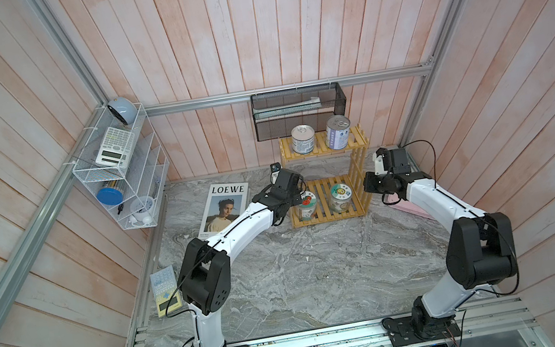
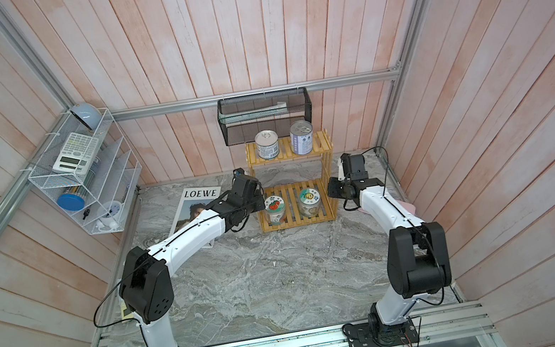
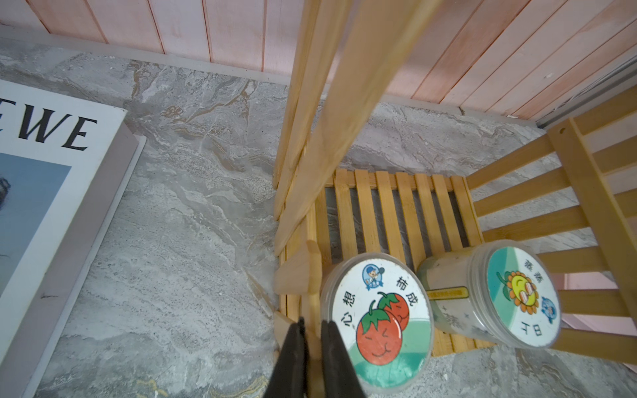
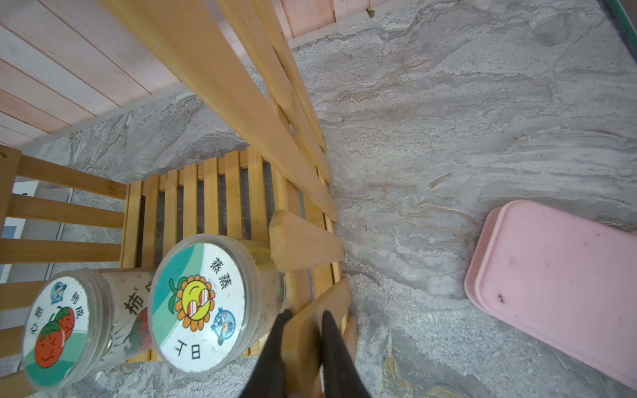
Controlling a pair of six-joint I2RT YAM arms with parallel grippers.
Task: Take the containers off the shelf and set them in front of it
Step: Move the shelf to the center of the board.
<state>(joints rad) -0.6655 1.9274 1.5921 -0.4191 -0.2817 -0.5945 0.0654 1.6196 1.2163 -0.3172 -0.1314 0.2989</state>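
on a marbled tabletop (image 1: 303,282), the shelf (image 1: 322,194) stands by pink plank walls (image 1: 211,42).

On grey marble tabletop (image 1: 303,282): yellow slatted shelf (image 1: 359,169) at back wall. Left of shelf, LOEWE magazine (image 1: 223,208); farther left and forward, pastel calculator (image 1: 166,291). Right of shelf, pink tray (image 4: 551,275). Upper tier: blue-white can (image 1: 302,139), purple can (image 1: 337,132). Lower tier: tomato-lidded jar (image 1: 306,204), sunflower-lidded jar (image 1: 341,196).
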